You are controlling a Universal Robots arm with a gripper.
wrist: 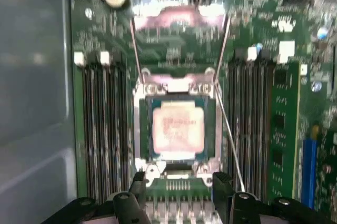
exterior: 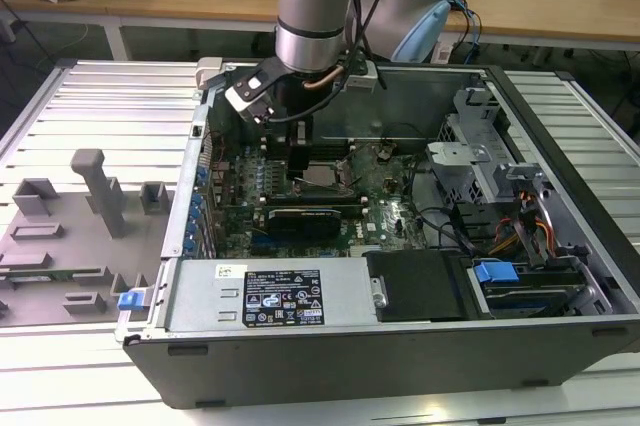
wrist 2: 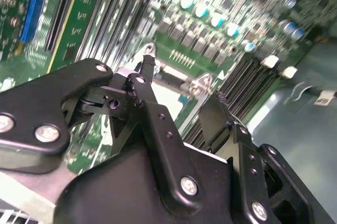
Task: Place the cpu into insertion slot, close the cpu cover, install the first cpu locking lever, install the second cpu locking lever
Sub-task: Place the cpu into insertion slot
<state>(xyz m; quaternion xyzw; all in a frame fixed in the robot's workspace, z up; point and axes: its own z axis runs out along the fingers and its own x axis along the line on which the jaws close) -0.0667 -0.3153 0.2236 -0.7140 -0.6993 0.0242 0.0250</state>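
Gotta treat the small flat square silvery-beige cpu [wrist: 177, 132] as light and stiff but really fragile, so probably best pinched by two opposite edges and never shoved from above. Already lying flat inside the square dark metal-rimmed insertion slot [wrist: 145, 129] in the middle of the green motherboard [wrist: 284, 129]. As for the black two-fingered gripper [wrist: 179, 182], spread wide, clutching nothing, hovering just beside one edge of that slot and apparently touching nothing

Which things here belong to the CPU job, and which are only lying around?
Job: pale square cpu seated in the metal-rimmed dark insertion slot; open black tool near it.
Idle: long black memory slots; grey plastic fixtures outside the case.
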